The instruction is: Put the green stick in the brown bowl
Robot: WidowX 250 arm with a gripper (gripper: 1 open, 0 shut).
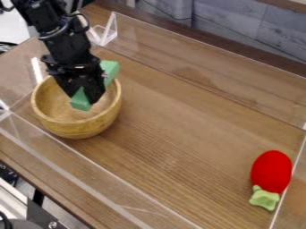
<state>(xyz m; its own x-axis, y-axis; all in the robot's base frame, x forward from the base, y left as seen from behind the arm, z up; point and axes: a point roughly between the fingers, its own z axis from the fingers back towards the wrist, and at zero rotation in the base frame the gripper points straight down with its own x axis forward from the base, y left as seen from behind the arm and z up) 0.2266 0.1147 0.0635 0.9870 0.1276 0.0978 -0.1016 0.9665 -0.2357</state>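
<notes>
The green stick (107,72) is clamped between the black fingers of my gripper (81,97), which is shut on it. It hangs tilted over the brown bowl (60,121), its lower end down inside the bowl and its upper end sticking out above the far right rim. I cannot tell whether the lower end touches the bowl's floor. The gripper points steeply down over the bowl's middle and hides part of the stick.
A red strawberry-like toy (271,169) with a pale green stem (263,198) lies at the right front. Clear plastic walls (180,201) fence the wooden table (191,116). The black arm (54,31) rises at the back left.
</notes>
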